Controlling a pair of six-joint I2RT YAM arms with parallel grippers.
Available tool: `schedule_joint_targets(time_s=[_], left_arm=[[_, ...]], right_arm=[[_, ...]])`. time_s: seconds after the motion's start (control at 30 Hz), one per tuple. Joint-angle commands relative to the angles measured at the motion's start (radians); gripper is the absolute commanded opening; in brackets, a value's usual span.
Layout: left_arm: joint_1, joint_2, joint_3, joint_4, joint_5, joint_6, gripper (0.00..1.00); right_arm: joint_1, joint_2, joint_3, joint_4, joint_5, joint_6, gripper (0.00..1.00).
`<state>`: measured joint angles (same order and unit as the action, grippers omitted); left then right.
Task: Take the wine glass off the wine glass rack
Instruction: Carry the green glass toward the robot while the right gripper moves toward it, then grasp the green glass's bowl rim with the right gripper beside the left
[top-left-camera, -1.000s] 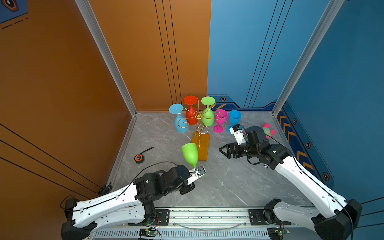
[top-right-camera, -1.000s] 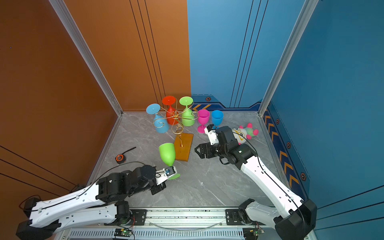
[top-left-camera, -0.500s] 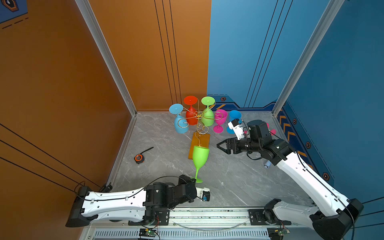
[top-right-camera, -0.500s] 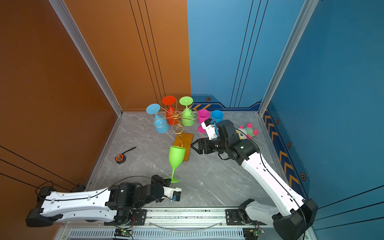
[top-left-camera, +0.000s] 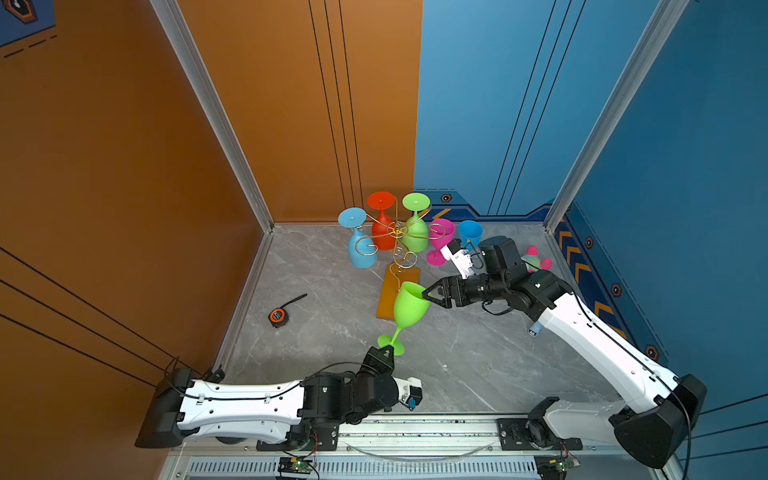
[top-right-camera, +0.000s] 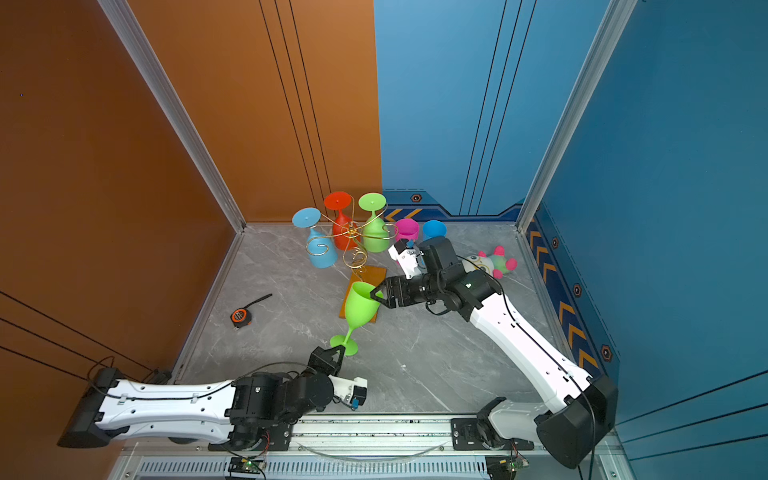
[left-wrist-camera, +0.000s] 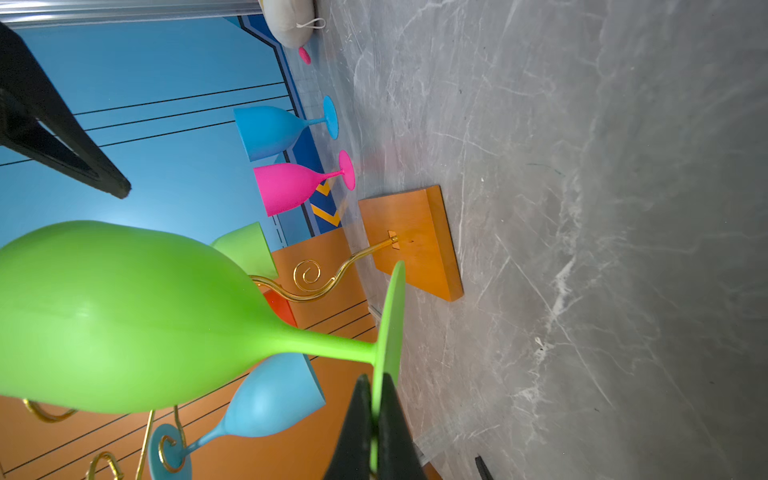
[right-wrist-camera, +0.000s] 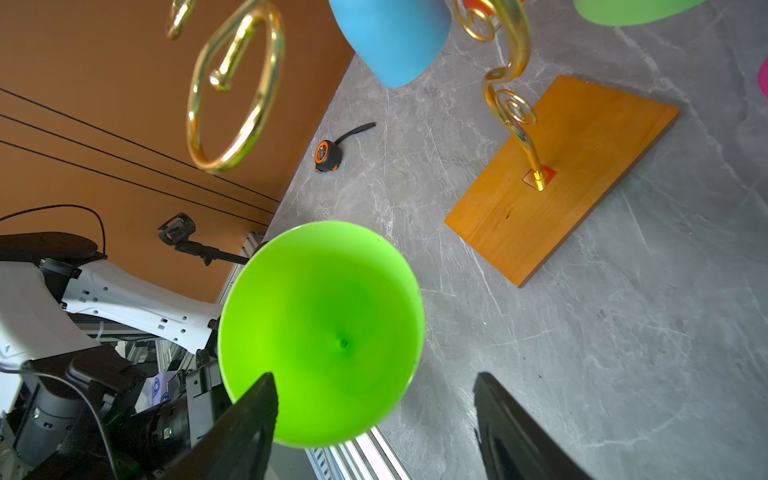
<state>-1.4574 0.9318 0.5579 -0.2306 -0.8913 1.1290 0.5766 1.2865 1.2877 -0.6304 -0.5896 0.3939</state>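
Left wrist view: the wine glass (left-wrist-camera: 124, 316) is clamped by its foot in left jaws, its bowl seemingly offered to parted right jaws.

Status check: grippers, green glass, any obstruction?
Left gripper shut on green wine glass foot. Right gripper open, jaws astride its rim. Glass clear of wine glass rack. Nothing blocking.

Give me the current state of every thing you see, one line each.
Green wine glass, off the rack, tilted, held by its foot.
Left hand, shut on that foot.
Right hand, open, at the bowl's rim.
Wine glass rack, standing.
Three hanging glasses, inverted on it.
Pink glass, upright on table.
Blue glass, upright on table.
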Motion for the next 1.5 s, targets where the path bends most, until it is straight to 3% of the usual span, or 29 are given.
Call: schedule_joint_targets(time_s=[0.0, 0.17, 0.43, 0.73, 0.9, 1.17, 1.47], left_arm=[[-0.012, 0.014, -0.026, 0.174, -0.054, 0.117, 0.0], [-0.01, 0.042, -0.052, 0.276, -0.077, 0.189, 0.0], [0.0, 0.034, -0.057, 0.304, -0.085, 0.201, 0.0], [0.007, 0.032, -0.067, 0.305, -0.083, 0.2, 0.01], [0.01, 0.03, -0.073, 0.305, -0.08, 0.188, 0.14], [0.011, 0.015, -0.073, 0.305, -0.074, 0.152, 0.33], [0.012, -0.028, -0.073, 0.305, -0.069, 0.019, 0.51]], right_arm=[[0.004, 0.0, 0.015, -0.026, -0.022, 0.0, 0.71], [0.004, 0.003, 0.013, -0.026, -0.029, 0.002, 0.59], [0.0, 0.011, 0.012, -0.044, -0.03, -0.005, 0.33], [-0.007, -0.001, 0.013, -0.058, -0.022, -0.018, 0.15], [-0.008, -0.008, 0.013, -0.061, -0.013, -0.023, 0.07], [-0.011, -0.019, 0.014, -0.072, 0.035, -0.041, 0.04], [-0.014, -0.042, 0.036, -0.124, 0.26, -0.099, 0.02]])
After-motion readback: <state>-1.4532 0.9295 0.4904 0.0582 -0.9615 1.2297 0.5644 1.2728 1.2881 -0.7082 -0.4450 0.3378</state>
